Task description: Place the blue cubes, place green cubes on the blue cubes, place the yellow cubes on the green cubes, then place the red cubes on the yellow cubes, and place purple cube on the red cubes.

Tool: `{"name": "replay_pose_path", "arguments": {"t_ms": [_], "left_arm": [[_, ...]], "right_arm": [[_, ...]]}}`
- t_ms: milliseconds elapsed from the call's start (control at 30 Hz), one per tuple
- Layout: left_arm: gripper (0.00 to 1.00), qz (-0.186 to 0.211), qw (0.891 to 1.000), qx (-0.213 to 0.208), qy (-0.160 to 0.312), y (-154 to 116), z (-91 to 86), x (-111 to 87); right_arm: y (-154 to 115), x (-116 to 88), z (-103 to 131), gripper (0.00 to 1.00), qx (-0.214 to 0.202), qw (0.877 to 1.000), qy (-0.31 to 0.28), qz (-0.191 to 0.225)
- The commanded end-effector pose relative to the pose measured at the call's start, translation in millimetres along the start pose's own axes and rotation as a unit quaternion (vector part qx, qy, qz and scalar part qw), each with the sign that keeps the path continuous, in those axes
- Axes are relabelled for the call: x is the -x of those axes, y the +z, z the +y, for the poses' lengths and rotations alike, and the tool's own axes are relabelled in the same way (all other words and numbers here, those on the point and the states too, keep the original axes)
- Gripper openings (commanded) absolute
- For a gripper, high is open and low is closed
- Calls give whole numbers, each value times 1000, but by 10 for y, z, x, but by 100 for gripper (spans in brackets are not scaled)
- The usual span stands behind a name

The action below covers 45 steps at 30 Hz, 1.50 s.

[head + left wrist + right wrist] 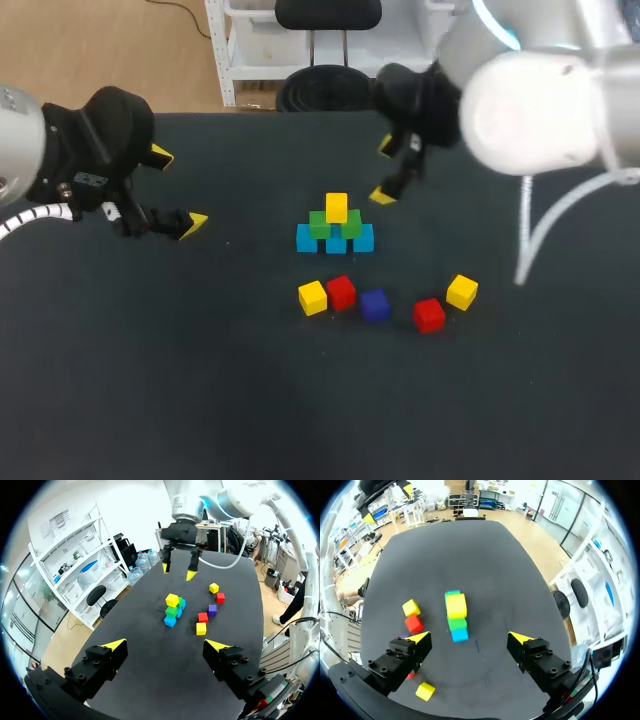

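Both tools hang wide open and empty. My left tool (178,190) is well off toward the left side of the table (150,400), and my right tool (384,170) is just behind the blue cubes (306,239). Those three sit in a row mid-table, with two green cubes (320,226) on them and one yellow cube (337,207) on top. Nearer me lie the rest — a loose yellow cube (312,297) touching a red cube (341,292), the purple cube (375,305) just beside that, then a second red cube (429,315) and a second yellow cube (461,292) near each other.
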<state>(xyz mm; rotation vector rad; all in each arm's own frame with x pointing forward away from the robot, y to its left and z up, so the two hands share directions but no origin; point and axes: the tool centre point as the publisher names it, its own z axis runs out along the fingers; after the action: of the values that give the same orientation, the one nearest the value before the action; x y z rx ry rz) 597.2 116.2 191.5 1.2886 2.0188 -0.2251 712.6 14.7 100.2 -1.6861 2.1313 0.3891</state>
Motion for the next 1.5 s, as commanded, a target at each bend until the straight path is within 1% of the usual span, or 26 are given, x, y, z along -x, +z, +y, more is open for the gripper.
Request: {"name": "replay_pose_path", "arguments": {"t_ms": [33,300,467,700,867,1000,1233,1500], "left_arm": [[100,-2,1000,-1,1,2,9,-11],[100,-2,1000,-1,1,2,9,-11],[100,-2,1000,-1,1,2,9,-11],[100,-2,1000,-1,1,2,9,-11],[100,-2,1000,-1,1,2,9,-11],[100,-2,1000,-1,1,2,9,-11],[100,-2,1000,-1,1,2,9,-11],[100,-2,1000,-1,1,2,9,-11]], "right_arm": [[-216,-335,225,100,-38,999,12,-6],[-219,-677,471,100,-50,998,48,9],[-201,-831,634,100,-50,997,49,21],[-157,-1021,765,100,-44,997,58,36],[-133,-1144,834,100,-49,996,65,48],[-82,-1268,884,100,-68,993,75,66],[51,-1437,1005,100,-58,990,98,88],[195,-1536,979,100,-65,986,108,109]]}}
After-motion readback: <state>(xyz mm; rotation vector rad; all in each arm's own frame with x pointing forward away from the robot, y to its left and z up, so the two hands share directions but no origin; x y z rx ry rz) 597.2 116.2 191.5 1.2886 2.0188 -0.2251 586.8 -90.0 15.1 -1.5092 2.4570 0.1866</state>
